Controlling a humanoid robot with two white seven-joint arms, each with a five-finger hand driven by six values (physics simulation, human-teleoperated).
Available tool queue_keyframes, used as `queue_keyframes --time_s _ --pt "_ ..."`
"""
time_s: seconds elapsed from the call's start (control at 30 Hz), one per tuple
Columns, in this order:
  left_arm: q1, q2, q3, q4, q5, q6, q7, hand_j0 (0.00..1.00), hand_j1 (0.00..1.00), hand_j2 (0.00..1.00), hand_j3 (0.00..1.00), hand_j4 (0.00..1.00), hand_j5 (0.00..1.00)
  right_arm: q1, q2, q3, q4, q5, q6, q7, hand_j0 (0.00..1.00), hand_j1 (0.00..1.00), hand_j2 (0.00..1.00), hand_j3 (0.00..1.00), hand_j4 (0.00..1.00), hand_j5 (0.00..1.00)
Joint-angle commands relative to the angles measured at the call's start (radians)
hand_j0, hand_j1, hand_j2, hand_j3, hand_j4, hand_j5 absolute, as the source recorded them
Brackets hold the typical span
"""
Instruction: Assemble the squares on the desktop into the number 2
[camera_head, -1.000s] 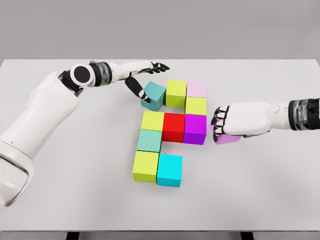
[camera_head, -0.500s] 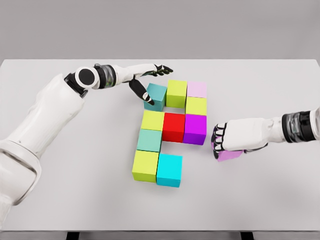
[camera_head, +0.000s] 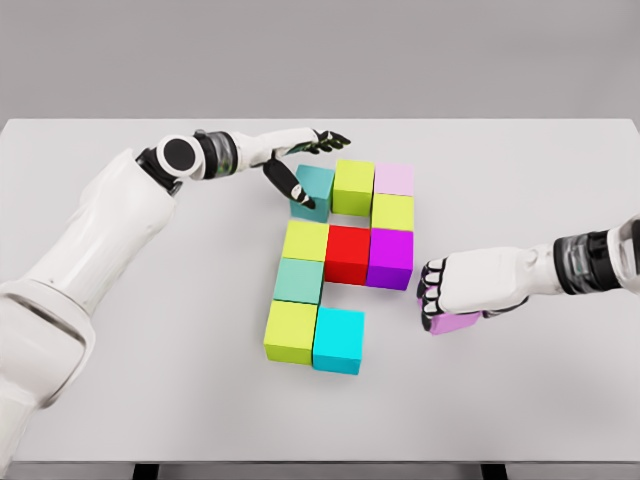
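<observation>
Ten coloured cubes form a pattern in the middle of the white table (camera_head: 150, 380). The top row reads teal cube (camera_head: 316, 188), yellow-green cube (camera_head: 353, 187), pale pink cube (camera_head: 393, 179). Below lie a yellow-green cube (camera_head: 392, 212), then yellow-green (camera_head: 305, 241), red (camera_head: 348, 254) and purple (camera_head: 390, 258) cubes. Lower still sit a teal-green cube (camera_head: 299, 281), a yellow-green cube (camera_head: 291, 332) and a cyan cube (camera_head: 339, 341). My left hand (camera_head: 310, 166) is open, its thumb against the teal cube's left face. My right hand (camera_head: 452, 288) is shut on a violet-pink cube (camera_head: 455, 322), right of the cyan cube.
The table's near edge runs along the bottom of the view and a plain grey wall stands behind the far edge. My left arm (camera_head: 100, 240) crosses the table's left side.
My right hand has carried the violet-pink cube down and to the left. My left hand has nudged the teal cube right, against the yellow-green cube in the top row.
</observation>
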Motion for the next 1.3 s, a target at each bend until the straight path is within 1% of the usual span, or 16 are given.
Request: queue_keyframes --time_s 0.0,0.03,0.07,0.2,0.3,0.47,0.57,0.63,0.73,0.8,0.83,0.9,1.0,1.07,1.13,1.27 --pt "0.000 -0.009 0.006 0.021 -0.002 -0.004 0.002 1.00 1.00 1.00 1.00 1.00 1.00 0.000 0.001 0.006 0.001 -0.005 0.002 0.000 0.84 0.84 0.84 0.84 0.84 0.84" --pt "-0.003 -0.009 0.008 0.026 -0.002 -0.016 0.002 1.00 1.00 1.00 1.00 1.00 1.00 0.000 0.001 0.009 0.001 -0.005 0.002 0.000 0.94 0.94 0.94 0.94 0.94 0.94" --pt "-0.003 -0.010 0.008 0.026 -0.002 -0.021 0.002 1.00 1.00 1.00 1.00 1.00 1.00 0.000 0.000 0.009 0.001 -0.005 0.002 0.000 0.99 0.99 0.99 0.99 0.99 0.99" --pt "-0.005 -0.019 0.008 0.034 -0.002 -0.022 0.002 1.00 1.00 1.00 1.00 1.00 1.00 -0.009 -0.005 0.009 0.002 -0.005 0.002 0.000 1.00 1.00 1.00 1.00 1.00 1.00" --pt "-0.002 -0.018 0.008 0.020 -0.002 -0.021 0.002 1.00 1.00 1.00 1.00 1.00 1.00 -0.017 -0.019 0.009 0.002 -0.005 0.002 0.000 1.00 1.00 1.00 1.00 1.00 1.00" --pt "-0.003 -0.015 0.008 0.021 -0.002 -0.024 0.002 1.00 1.00 1.00 1.00 1.00 1.00 -0.064 -0.063 0.006 0.004 -0.013 0.002 0.000 1.00 1.00 1.00 1.00 1.00 1.00" --pt "-0.011 -0.015 0.009 0.032 -0.002 -0.028 0.002 1.00 1.00 1.00 1.00 1.00 1.00 -0.101 -0.068 0.005 0.005 -0.020 0.002 0.000 1.00 1.00 1.00 1.00 1.00 1.00" --pt "-0.012 -0.016 0.009 0.044 -0.002 -0.028 0.002 1.00 1.00 1.00 1.00 1.00 1.00 -0.107 -0.095 -0.002 0.005 -0.028 0.002 0.000 1.00 1.00 1.00 1.00 1.00 1.00" --pt "-0.015 -0.021 0.009 0.047 -0.004 -0.028 0.002 1.00 1.00 1.00 1.00 1.00 1.00 -0.107 -0.144 -0.063 0.010 -0.028 0.002 0.000 1.00 1.00 1.00 1.00 1.00 1.00" --pt "-0.018 -0.024 0.009 0.060 -0.004 -0.030 0.002 1.00 1.00 1.00 1.00 1.00 1.00 -0.101 -0.195 -0.115 0.033 -0.026 0.002 0.000 1.00 1.00 1.00 1.00 1.00 1.00" --pt "-0.023 -0.030 0.009 0.067 -0.004 -0.030 0.002 1.00 1.00 1.00 1.00 1.00 1.00 -0.094 -0.209 -0.150 0.042 -0.026 0.002 0.000 1.00 1.00 1.00 1.00 1.00 1.00" --pt "-0.032 -0.045 0.009 0.092 -0.004 -0.030 0.002 1.00 1.00 1.00 1.00 1.00 1.00 -0.061 -0.218 -0.173 0.057 -0.028 0.002 0.000 1.00 1.00 1.00 1.00 1.00 1.00" --pt "-0.041 -0.051 0.009 0.104 -0.005 -0.028 0.002 1.00 1.00 1.00 1.00 1.00 1.00 0.037 -0.181 -0.186 0.091 -0.028 0.002 0.000 1.00 1.00 1.00 1.00 1.00 1.00" --pt "-0.049 -0.065 0.009 0.130 -0.005 -0.028 0.002 1.00 1.00 1.00 1.00 1.00 1.00 0.054 -0.167 -0.193 0.090 -0.026 0.002 0.000 1.00 1.00 1.00 1.00 1.00 1.00" --pt "-0.051 -0.068 0.008 0.132 -0.005 -0.028 0.002 1.00 1.00 1.00 1.00 1.00 1.00 0.074 -0.126 -0.192 0.090 -0.026 0.002 0.000 1.00 1.00 1.00 1.00 1.00 1.00" --pt "-0.054 -0.064 0.009 0.121 -0.004 -0.030 0.002 1.00 1.00 1.00 1.00 1.00 1.00 0.075 -0.124 -0.192 0.085 -0.023 0.002 0.000 1.00 1.00 1.00 1.00 1.00 1.00"
